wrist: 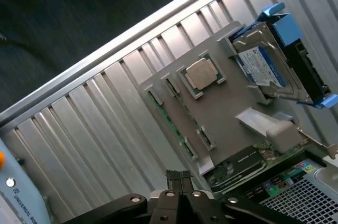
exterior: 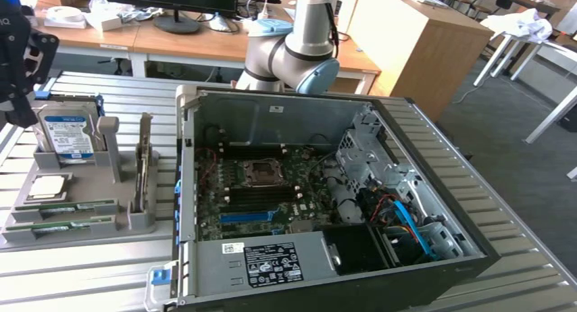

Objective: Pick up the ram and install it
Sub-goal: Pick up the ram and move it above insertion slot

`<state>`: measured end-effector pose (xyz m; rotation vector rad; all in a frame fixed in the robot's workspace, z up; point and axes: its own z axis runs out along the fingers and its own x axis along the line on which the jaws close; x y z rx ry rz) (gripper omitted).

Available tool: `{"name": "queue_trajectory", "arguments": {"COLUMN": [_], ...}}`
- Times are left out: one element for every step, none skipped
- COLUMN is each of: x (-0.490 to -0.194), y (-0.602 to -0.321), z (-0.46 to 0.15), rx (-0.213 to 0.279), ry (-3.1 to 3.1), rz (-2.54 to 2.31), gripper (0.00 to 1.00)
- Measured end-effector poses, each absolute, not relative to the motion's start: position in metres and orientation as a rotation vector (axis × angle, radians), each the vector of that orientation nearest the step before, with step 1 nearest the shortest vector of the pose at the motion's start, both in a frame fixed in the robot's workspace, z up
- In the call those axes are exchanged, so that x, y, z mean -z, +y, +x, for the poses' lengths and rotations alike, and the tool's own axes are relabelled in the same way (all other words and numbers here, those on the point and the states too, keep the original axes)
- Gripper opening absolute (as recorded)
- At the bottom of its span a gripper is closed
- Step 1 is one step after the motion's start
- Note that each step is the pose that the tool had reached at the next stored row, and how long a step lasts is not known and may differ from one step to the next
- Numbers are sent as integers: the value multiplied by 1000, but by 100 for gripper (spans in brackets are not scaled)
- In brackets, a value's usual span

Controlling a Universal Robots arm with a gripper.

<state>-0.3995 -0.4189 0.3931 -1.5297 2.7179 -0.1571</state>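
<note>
Two ram sticks, thin green boards, lie side by side in slots at the front of a grey holder point(exterior: 108, 184) on the exterior view's left: one ram stick point(exterior: 67, 206) behind, the other point(exterior: 61, 224) in front. In the wrist view a ram stick point(wrist: 171, 123) lies in the holder point(wrist: 227, 108), well beyond my fingertips. My black gripper point(exterior: 20, 113) hangs above the holder's far left end, beside the hard drive. Its fingers point(wrist: 174, 179) are pressed together with nothing between them.
The holder also carries a hard drive point(exterior: 67, 136), a square silver CPU point(exterior: 47, 185) and an upright expansion card point(exterior: 142, 167). An open PC case point(exterior: 185, 190) lies to the right, its motherboard point(exterior: 261, 190) exposed. Ribbed metal tabletop point(exterior: 90, 265) all around.
</note>
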Motion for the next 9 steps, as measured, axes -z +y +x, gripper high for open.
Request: {"name": "queue_trajectory", "arguments": {"x": [-393,-393,-393,-393,-393,-393,-393,-393,-393], "y": [-419,-419,-419,-419,-419,-419,-419,-419,-419], "z": [-400,-400,-400,-400,-400,-400,-400,-400,-400], "rx": [159,160,162,163,166,167,169,170,171], "ry": [2705,2692,2678,2663,2634,2620,2605,2589,2574], "rz": [-1552,-1575,-1596,-1621,-1666,-1689,-1711,-1734,-1756], "gripper": [10,10,10,10,10,10,10,10,10]}}
